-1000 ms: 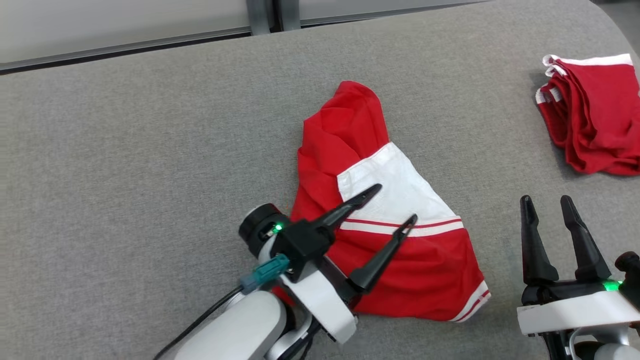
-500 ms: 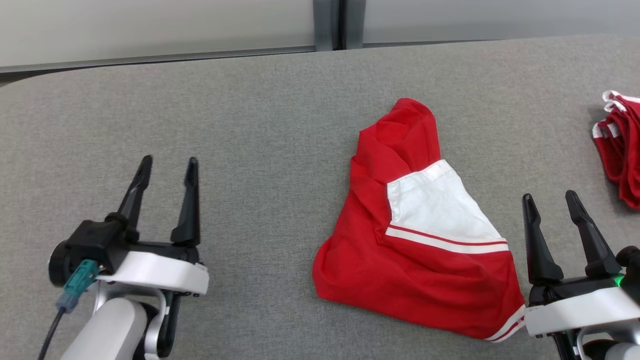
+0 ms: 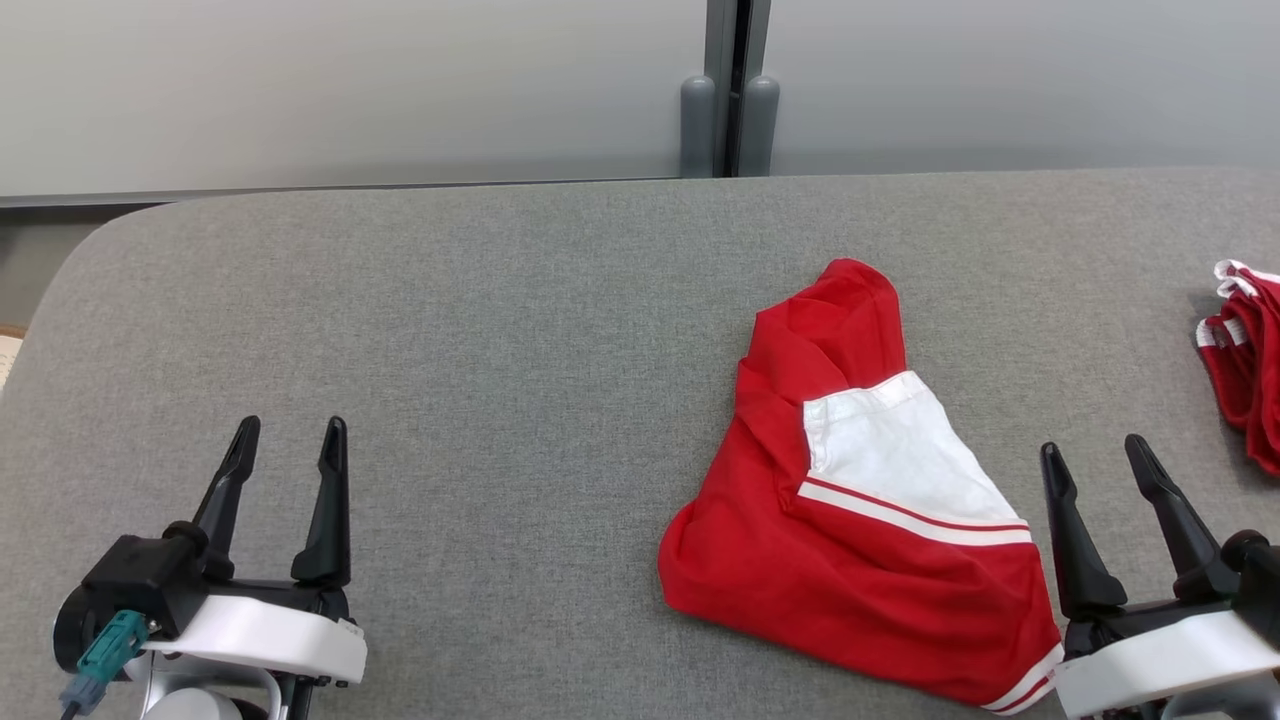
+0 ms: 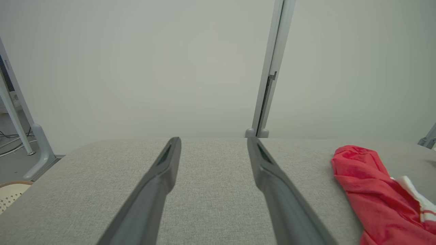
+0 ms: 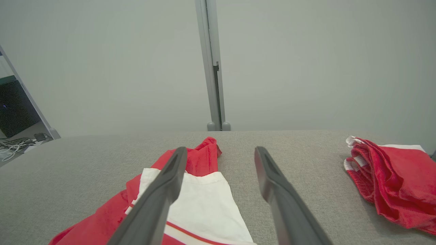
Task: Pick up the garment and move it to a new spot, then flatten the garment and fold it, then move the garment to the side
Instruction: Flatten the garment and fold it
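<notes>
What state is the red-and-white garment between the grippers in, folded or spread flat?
Folded, roughly: the garment lies as a compact, rumpled triangle on the table, red and white layers overlapping.

Head camera high above table (image 3: 500,300); wrist cameras low, toward wall (image 4: 136,68); garment (image 3: 800,560) in all.

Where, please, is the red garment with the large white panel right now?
The red garment lies on the grey table, right of centre in the head view, just left of the right gripper.

Bright, even, diffuse light — soft shadows, sharp focus
</notes>
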Controlling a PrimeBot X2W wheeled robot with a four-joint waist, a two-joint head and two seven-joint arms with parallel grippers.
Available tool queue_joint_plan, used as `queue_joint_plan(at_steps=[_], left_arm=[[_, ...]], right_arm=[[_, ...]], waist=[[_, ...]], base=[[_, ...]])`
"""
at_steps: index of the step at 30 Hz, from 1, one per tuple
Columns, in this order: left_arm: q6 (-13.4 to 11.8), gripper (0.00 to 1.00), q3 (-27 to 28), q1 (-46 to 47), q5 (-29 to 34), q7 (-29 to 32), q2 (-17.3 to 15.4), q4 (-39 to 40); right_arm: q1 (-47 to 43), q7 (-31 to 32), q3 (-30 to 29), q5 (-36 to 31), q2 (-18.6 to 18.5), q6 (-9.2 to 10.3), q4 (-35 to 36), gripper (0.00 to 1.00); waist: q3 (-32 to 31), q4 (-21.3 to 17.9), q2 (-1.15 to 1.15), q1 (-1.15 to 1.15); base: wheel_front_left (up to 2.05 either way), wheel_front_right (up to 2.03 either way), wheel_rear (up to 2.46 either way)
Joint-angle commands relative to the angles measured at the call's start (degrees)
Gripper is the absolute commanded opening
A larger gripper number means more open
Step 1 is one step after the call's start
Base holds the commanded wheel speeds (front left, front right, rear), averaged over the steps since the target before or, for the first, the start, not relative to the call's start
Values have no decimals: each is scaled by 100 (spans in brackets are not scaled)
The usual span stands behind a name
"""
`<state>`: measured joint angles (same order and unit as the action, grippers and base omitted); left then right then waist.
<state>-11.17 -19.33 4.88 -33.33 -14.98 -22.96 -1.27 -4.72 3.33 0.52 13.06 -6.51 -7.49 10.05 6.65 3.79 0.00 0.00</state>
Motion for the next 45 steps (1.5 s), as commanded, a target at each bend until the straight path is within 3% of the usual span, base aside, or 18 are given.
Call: queue_joint_plan(at_steps=[1, 11, 16, 24, 28, 29, 30, 31, 39, 45], left_arm=[[21, 100, 2, -36, 45, -24, -8, 22], [57, 100, -132, 8, 158, -11, -10, 46], [106, 100, -221, 155, 185, 11, 38, 69], [276, 100, -464, 534, 238, 6, 280, -115], [349, 100, -472, 649, 259, -6, 371, -239], [354, 100, -467, 658, 266, -10, 390, -254], [370, 100, -464, 661, 276, -14, 415, -273], [387, 100, -461, 667, 280, -15, 434, -292], [454, 100, -374, 725, 379, -23, 472, -334], [563, 100, -445, 758, 457, -24, 554, -364]], right_arm=[[-58, 18, -3, 23, -17, 0, 22, 100], [-65, 140, 50, -62, -71, 0, 2, 100], [-7, 418, 356, -58, -139, 0, -251, 100], [250, 616, 1651, 254, -302, 0, -1457, 100], [441, 688, 2005, 356, -277, 0, -2042, 100], [477, 750, 2064, 346, -280, 0, -2194, 48], [533, 747, 2096, 356, -272, 0, -2299, 11], [589, 703, 2100, 379, -254, 0, -2367, 0], [801, 101, 1672, 283, -239, 0, -1779, 0], [537, 98, 419, 89, -195, 1, -937, 0]], waist=[[-23, 10, 0, 0], [-20, 24, 0, 0], [90, 74, 0, 0], [420, 326, 0, 0], [512, 367, 0, 0], [532, 374, 0, 0], [549, 379, 0, 0], [560, 382, 0, 0], [592, 259, 0, 0], [636, 70, 0, 0]], base=[[0, 0, 0], [0, 0, 0], [0, 0, 0], [0, 0, 0], [0, 0, 0], [0, 0, 0], [0, 0, 0], [0, 0, 0], [0, 0, 0], [0, 0, 0]])
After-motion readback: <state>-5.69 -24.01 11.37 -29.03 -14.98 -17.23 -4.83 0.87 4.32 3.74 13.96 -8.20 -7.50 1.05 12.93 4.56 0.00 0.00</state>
